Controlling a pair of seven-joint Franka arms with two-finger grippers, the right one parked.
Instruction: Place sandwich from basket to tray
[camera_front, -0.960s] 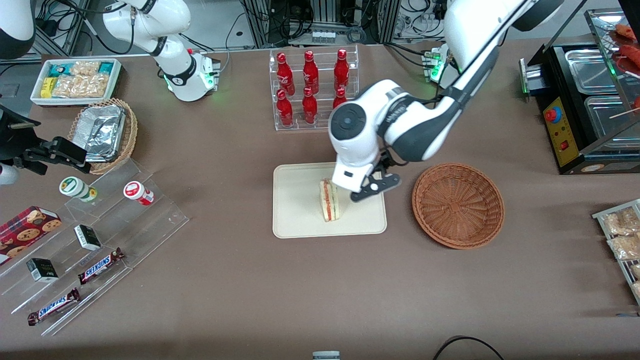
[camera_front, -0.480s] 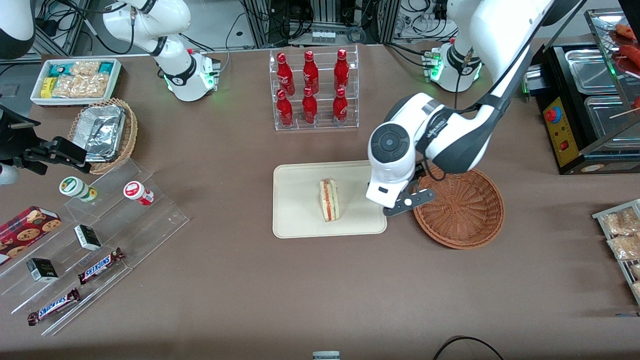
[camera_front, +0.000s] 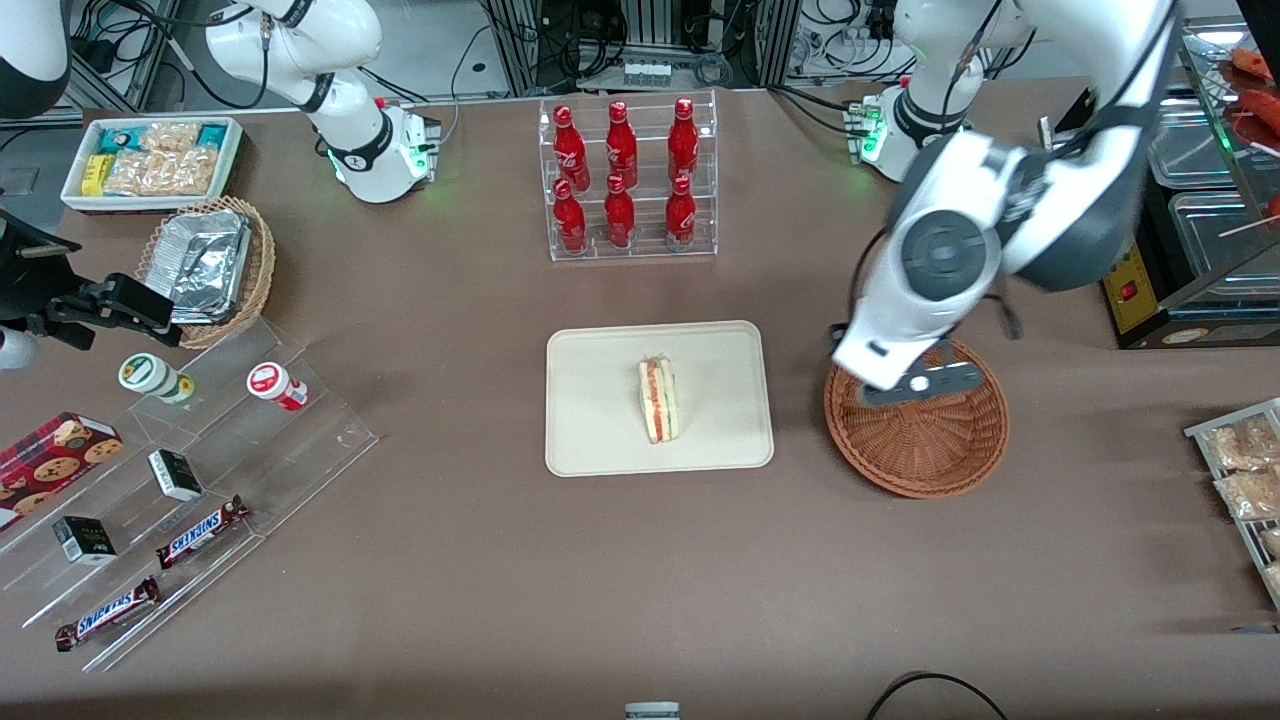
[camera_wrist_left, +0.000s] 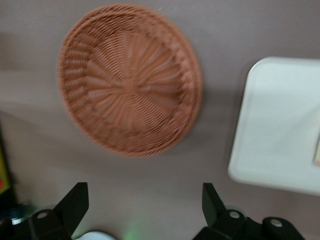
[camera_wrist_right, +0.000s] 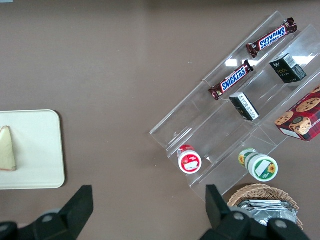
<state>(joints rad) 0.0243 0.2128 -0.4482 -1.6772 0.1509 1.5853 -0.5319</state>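
The sandwich (camera_front: 658, 400) stands on its edge near the middle of the tray (camera_front: 600, 440), its red and cream filling facing up. Beside the tray, toward the working arm's end of the worktop (camera_front: 600, 580), sits the round wicker basket (camera_front: 930, 450), with nothing in it. The end effector (camera_wrist_left: 145, 207) hangs above the basket's edge that lies farther from the front camera, its fingers (camera_wrist_left: 74, 202) spread wide and holding nothing. A clear rack of red bottles (camera_front: 625, 175) stands farther from the front camera than the tray.

Overhead front view, two downward wrist views
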